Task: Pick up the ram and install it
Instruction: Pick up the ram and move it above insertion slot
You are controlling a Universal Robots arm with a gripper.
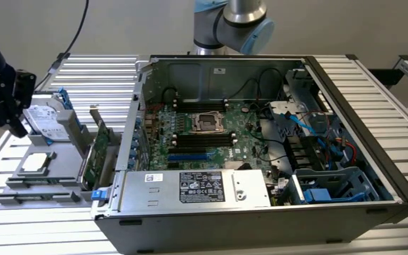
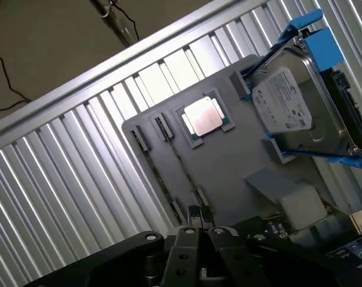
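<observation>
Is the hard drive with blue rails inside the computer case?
No, the hard drive stands on the gray tray outside the computer case, at the exterior view's left.

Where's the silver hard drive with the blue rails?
In the exterior view the hard drive stands propped up at the left, on the gray tray, beside the square processor chip and outside the open computer case.

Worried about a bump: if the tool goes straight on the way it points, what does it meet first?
Most likely the grey tray, around its narrow clips just ahead of the tool; depth is hard to judge.
</observation>
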